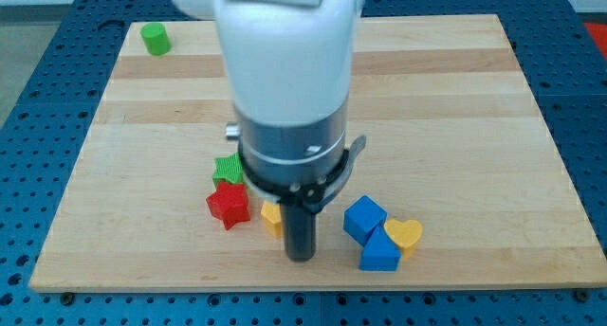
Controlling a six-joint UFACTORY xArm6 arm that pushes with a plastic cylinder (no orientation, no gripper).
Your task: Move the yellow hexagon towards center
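The yellow hexagon (pixel 272 217) lies near the view's bottom, just left of my rod and partly hidden by it. My tip (pixel 301 258) rests on the board immediately right of and slightly below the hexagon, close to or touching it. A red star (pixel 229 204) sits left of the hexagon, with a green star (pixel 228 169) just above the red one, partly behind the arm.
A blue cube (pixel 364 218), a blue triangular block (pixel 380 251) and a yellow heart (pixel 405 234) cluster right of the tip. A green cylinder (pixel 156 38) stands at the top left corner. The wooden board (pixel 455 108) ends close below the tip.
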